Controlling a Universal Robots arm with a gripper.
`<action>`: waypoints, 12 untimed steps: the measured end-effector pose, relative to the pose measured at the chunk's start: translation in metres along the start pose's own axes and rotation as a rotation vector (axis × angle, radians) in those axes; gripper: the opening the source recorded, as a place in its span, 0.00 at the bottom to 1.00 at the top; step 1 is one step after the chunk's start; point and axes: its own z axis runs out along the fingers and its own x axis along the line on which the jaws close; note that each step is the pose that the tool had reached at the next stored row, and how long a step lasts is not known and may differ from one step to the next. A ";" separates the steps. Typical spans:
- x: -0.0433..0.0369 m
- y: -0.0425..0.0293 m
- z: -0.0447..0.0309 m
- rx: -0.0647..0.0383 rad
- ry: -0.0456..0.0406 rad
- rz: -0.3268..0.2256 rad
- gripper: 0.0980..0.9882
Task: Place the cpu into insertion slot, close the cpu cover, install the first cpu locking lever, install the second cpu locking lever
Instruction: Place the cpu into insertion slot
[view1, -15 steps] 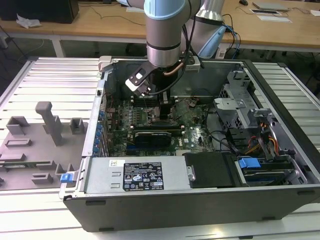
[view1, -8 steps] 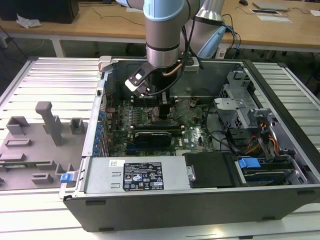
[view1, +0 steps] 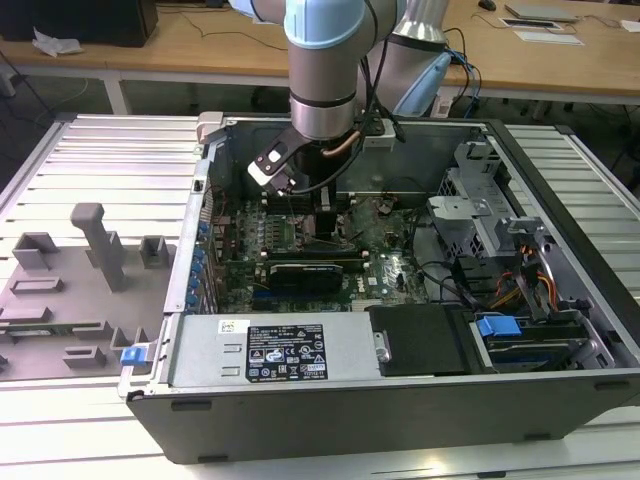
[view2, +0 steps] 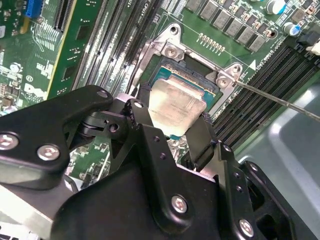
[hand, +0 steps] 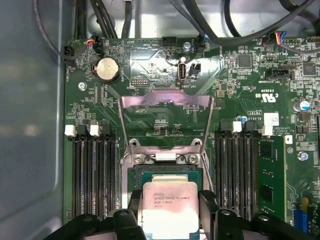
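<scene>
1. From my remote seat, the exterior view shows a white slatted table (view1: 100, 150). At nine o'clock on it sits a grey tray (view1: 140, 300) of moulded blocks.
2. In the middle, the open case (view1: 400, 425) lies on its side with the green board (view1: 390, 250) facing up. A labelled power supply (view1: 285, 350) sits at six o'clock.
3. Wooden desks (view1: 200, 45) cross the room behind, from eleven to one o'clock.
4. The arm (view1: 320, 70) comes down from twelve o'clock, and its gripper (view1: 325, 215) is inside the case, over the board.
5. At three o'clock I see the drive cage (view1: 480, 200), with a blue latch (view1: 498, 326) nearer four.
6. In both wrist views the cpu (view2: 175, 107) (hand: 167, 207) is a flat square. Its top is silvery-beige with a dull, smudged sheen, and a thin green edge shows under the metal.
7. The gripper (view2: 172, 122) (hand: 170, 215) is clamped on the cpu, with black fingers (view2: 137, 112) (hand: 207, 210) pressing two opposite edges.
8. The cpu hangs slightly tilted over the slot (view2: 192, 67) (hand: 165, 172), covering part of its dark frame. I cannot tell whether it touches.
9. In the first wrist view the cover (hand: 165, 97) stands raised beyond the slot, and the board shows through its window.
10. In the second wrist view a thin wire lever (view2: 280, 100) runs out from a slot corner, clear of the cover.
</scene>
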 end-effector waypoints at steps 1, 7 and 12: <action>0.0000 -0.0003 0.0008 0.000 0.0000 0.000 0.49; 0.0002 -0.0008 0.0068 0.000 0.0002 0.002 0.49; 0.0004 -0.0010 0.0088 0.000 -0.0002 0.004 0.49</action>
